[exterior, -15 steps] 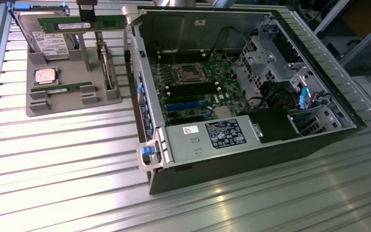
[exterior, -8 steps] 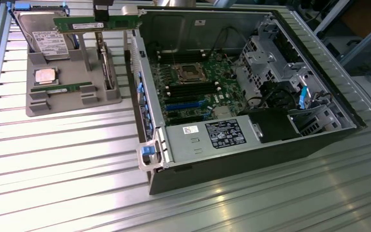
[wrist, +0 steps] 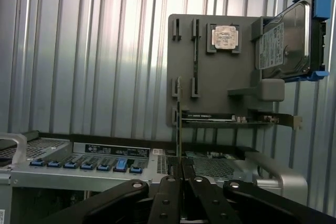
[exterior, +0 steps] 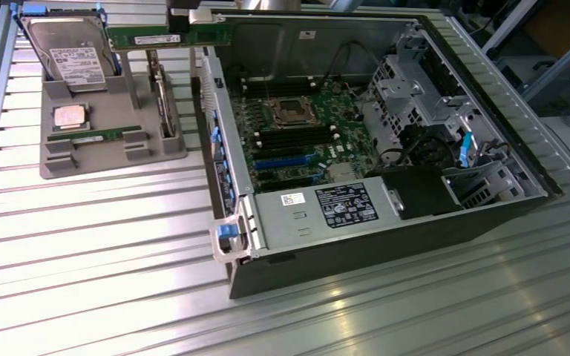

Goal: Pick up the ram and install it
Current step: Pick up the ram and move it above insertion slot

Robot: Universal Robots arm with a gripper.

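My gripper [exterior: 188, 28] hangs at the back of the exterior view, above the gap between the grey holder and the case wall. It is shut on the ram [exterior: 151, 37], a thin green stick held level in the air. In the wrist view the ram [wrist: 179, 124] stands edge-on between the black fingers [wrist: 165, 198]. A second, like stick [exterior: 92, 136] rests in a slot of the grey holder [exterior: 116, 152]. The open computer case [exterior: 483, 215] lies to the exterior view's right, with the motherboard's dark memory slots [exterior: 295, 139] uncovered.
The holder also carries a hard drive [exterior: 67, 48], a square silver CPU [exterior: 70, 116] and an upright expansion card [exterior: 166, 96]. Inside the case sit a CPU socket [exterior: 290, 111], a power supply [exterior: 315, 211] and a drive cage [exterior: 404, 81]. Ribbed metal table [exterior: 87, 245] surrounds everything.
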